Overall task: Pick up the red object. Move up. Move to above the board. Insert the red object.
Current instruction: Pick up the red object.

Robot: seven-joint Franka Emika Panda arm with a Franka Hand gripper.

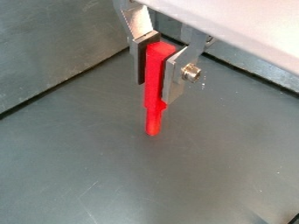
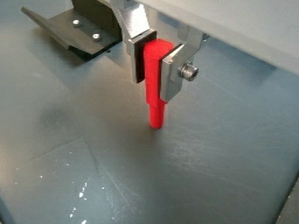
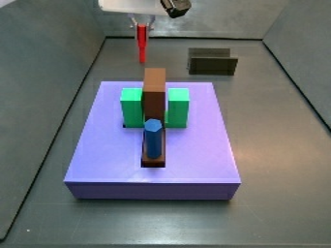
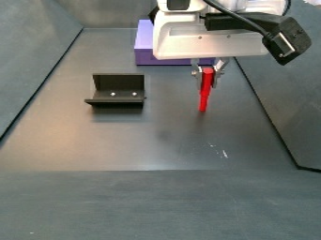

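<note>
The gripper (image 1: pixel 159 63) has its fingers clamped on the top end of the red object (image 1: pixel 153 103), which stands upright, long axis vertical, tip resting on the floor, just beyond the board's (image 3: pixel 195 147) far edge, near the fixture (image 4: pixel 115 92)

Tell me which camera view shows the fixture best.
A side view: the fixture shows whole on the floor, beside the gripper holding the red object. A wrist view catches it cropped at the edge; another side view shows it distant; the remaining wrist view misses it.
</note>
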